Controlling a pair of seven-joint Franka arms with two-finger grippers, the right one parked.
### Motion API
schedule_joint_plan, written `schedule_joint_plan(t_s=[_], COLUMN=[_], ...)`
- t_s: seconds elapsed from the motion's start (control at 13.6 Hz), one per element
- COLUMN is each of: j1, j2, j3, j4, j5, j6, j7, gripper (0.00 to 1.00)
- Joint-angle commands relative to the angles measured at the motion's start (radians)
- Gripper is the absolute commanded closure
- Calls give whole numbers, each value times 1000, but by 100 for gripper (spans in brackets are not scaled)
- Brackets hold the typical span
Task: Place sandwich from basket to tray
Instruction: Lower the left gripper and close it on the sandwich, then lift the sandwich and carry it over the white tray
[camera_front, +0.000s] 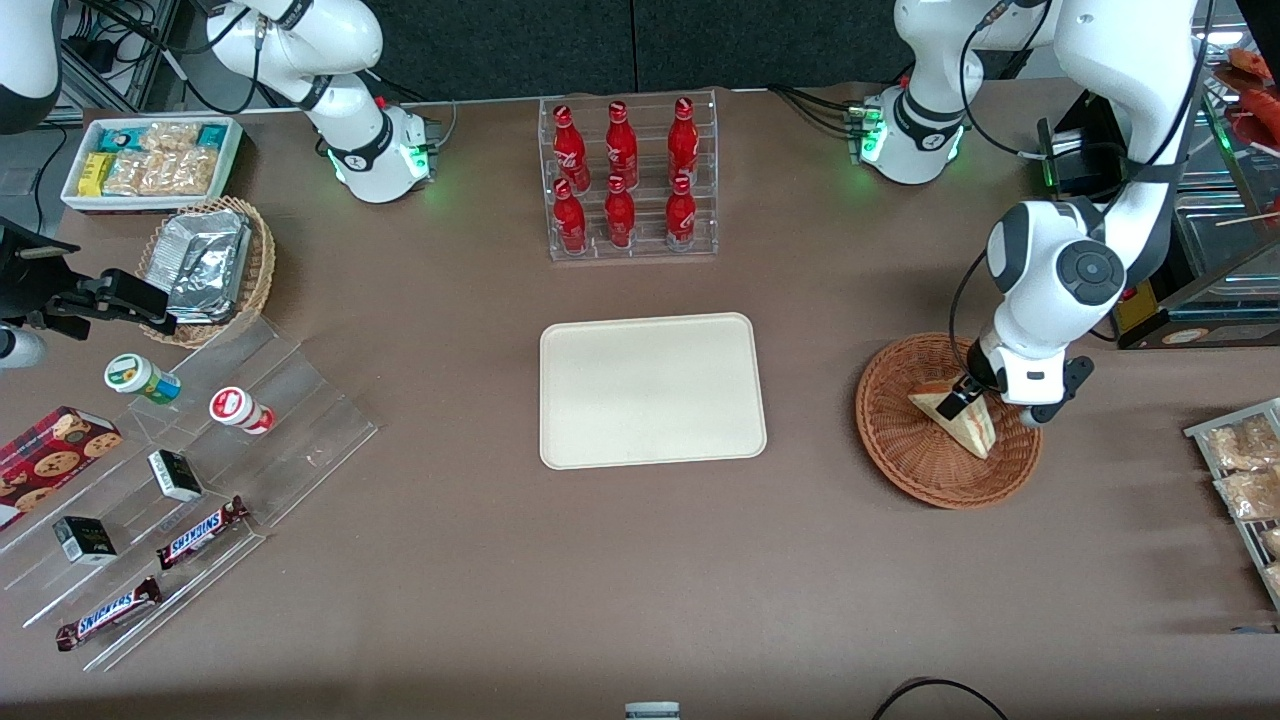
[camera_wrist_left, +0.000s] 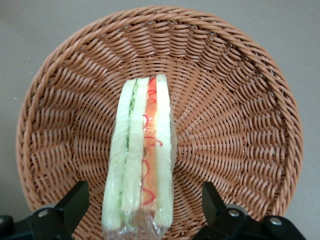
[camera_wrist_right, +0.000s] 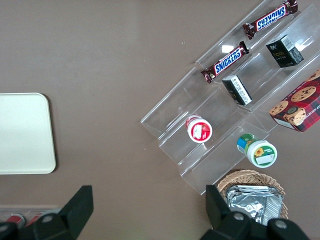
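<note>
The sandwich (camera_front: 958, 416) (camera_wrist_left: 141, 160), a clear-wrapped wedge of pale bread with a red and green filling stripe, stands on edge in the reddish-brown wicker basket (camera_front: 905, 440) (camera_wrist_left: 235, 110) toward the working arm's end of the table. My left gripper (camera_front: 962, 398) (camera_wrist_left: 145, 207) is above the basket, open, one finger on each side of the wedge with a gap to either side. The cream-white tray (camera_front: 652, 390) (camera_wrist_right: 22, 134) lies flat at the table's middle with nothing on it.
A clear rack of red bottles (camera_front: 628, 178) stands farther from the front camera than the tray. Bagged snacks (camera_front: 1243, 470) lie at the working arm's table edge. Toward the parked arm's end are acrylic steps with snack bars (camera_front: 198, 530) and a tan basket of foil packets (camera_front: 208, 262).
</note>
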Motion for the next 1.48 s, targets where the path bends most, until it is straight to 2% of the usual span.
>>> schedule_joint_plan(t_s=[0.0, 0.07, 0.15, 0.22, 0.52, 0.81, 0.96, 1.18, 1.4], j1=[-8, -8, -8, -8, -8, -33, -33, -33, -33], j2=[10, 13, 19, 21, 13, -62, -111, -137, -128], j3=[2, 2, 2, 2, 2, -16, -67, -182, -352], j4=[-8, -8, -5, -3, 17, 130, 213, 357, 446], j5=[3, 6, 6, 6, 9, 50, 73, 67, 60], j6=[30, 30, 30, 30, 8, -263, -456, -677, -760], j7=[-18, -18, -18, -16, -10, -2, 1, 1, -13], gripper=[2, 11, 64, 100, 100, 100, 100, 100, 100])
